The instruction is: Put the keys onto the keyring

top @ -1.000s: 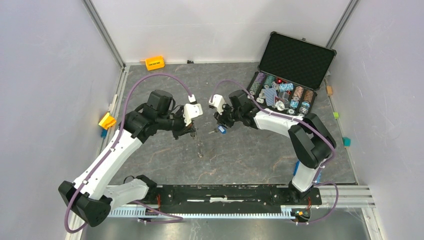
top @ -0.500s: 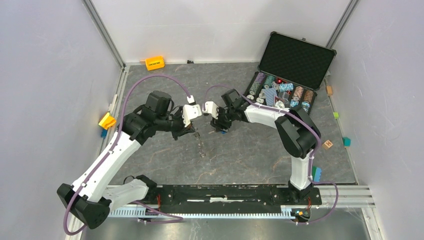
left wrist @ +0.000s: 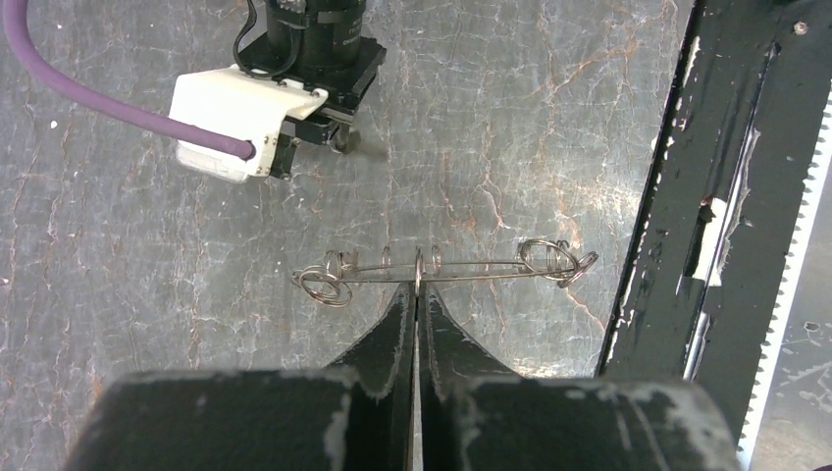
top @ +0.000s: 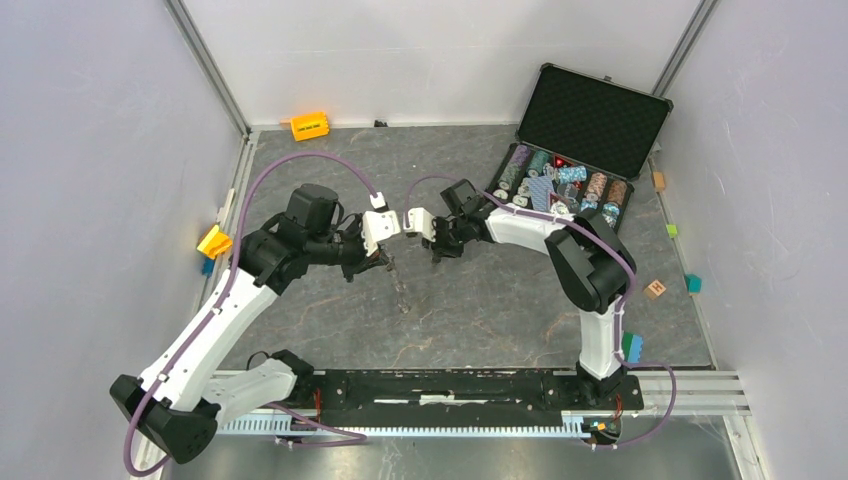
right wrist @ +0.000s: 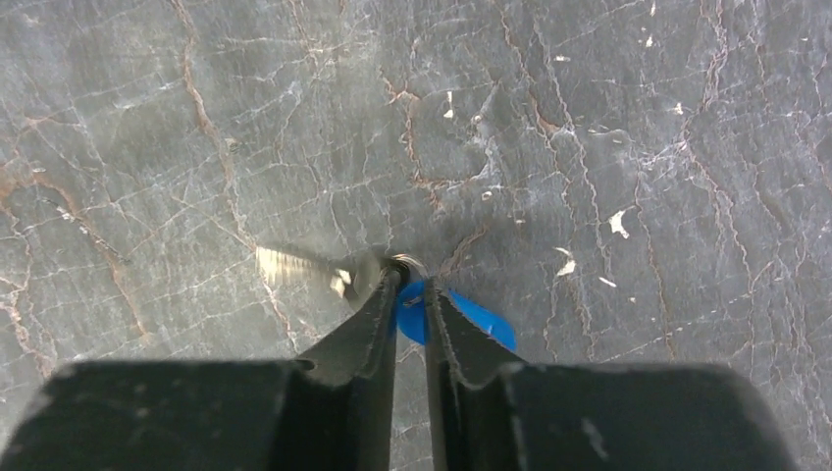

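The keyring (left wrist: pixel 432 270) is a thin wire hoop seen edge-on, strung with small rings. My left gripper (left wrist: pixel 417 290) is shut on its middle and holds it above the table. In the top view the keyring (top: pixel 399 286) hangs below the left gripper (top: pixel 385 259). My right gripper (right wrist: pixel 412 290) is closing on a key: its blue head (right wrist: pixel 483 320) sits between the jaws and its silver blade (right wrist: pixel 294 265) sticks out left, blurred. In the top view the right gripper (top: pixel 437 249) is just right of the left one, a small gap between them.
An open black case (top: pixel 596 115) of poker chips (top: pixel 565 188) stands at the back right. An orange block (top: pixel 310 126) lies at the back wall, a yellow one (top: pixel 213 241) at the left edge, a wooden cube (top: pixel 656 289) at the right. The black base rail (left wrist: pixel 706 196) runs along the near edge.
My right gripper has moved down to the key. The left arm has shifted slightly left, still holding the ring.
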Available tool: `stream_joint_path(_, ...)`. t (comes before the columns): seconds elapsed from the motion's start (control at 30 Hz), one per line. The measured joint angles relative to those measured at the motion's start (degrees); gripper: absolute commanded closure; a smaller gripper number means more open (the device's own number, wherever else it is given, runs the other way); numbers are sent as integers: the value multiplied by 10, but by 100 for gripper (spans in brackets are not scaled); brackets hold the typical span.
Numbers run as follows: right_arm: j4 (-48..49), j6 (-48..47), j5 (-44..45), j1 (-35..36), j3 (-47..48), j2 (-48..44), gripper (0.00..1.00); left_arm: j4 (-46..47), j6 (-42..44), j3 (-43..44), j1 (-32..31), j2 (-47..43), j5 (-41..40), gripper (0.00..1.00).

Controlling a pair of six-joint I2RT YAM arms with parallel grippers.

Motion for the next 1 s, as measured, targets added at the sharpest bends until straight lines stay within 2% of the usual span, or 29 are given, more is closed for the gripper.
stream_joint_path(0.13, -13, -3, 3, -2, -12, -19, 99, 0, 0, 0, 0, 1, 0, 98)
stream_joint_path(0.5, -35, 17, -9, -42, -92, -159, 100, 1, 0, 0, 0, 12, -2, 98)
stream_joint_path(0.57, -33, 19, -12, -45, -105, -179, 91, 1, 0, 0, 0, 14, -3, 98)
stream_joint_path(0.63, -32, 24, -13, -46, -116, -188, 75, 2, 0, 0, 0, 16, -4, 98)
stream_joint_path(0.7, -31, 32, -15, -46, -118, -186, 54, 2, 0, 0, 0, 17, -4, 98)
stream_joint_path(0.73, -28, 36, -16, -46, -116, -179, 50, 2, 0, 0, 0, 17, -4, 98)
stream_joint_path(0.8, -26, 49, -19, -46, -108, -158, 46, 2, 0, 0, 0, 18, -4, 98)
stream_joint_path(1.0, -10, 95, -20, -46, -66, -71, 45, 3, 0, 0, 0, 18, -4, 98)
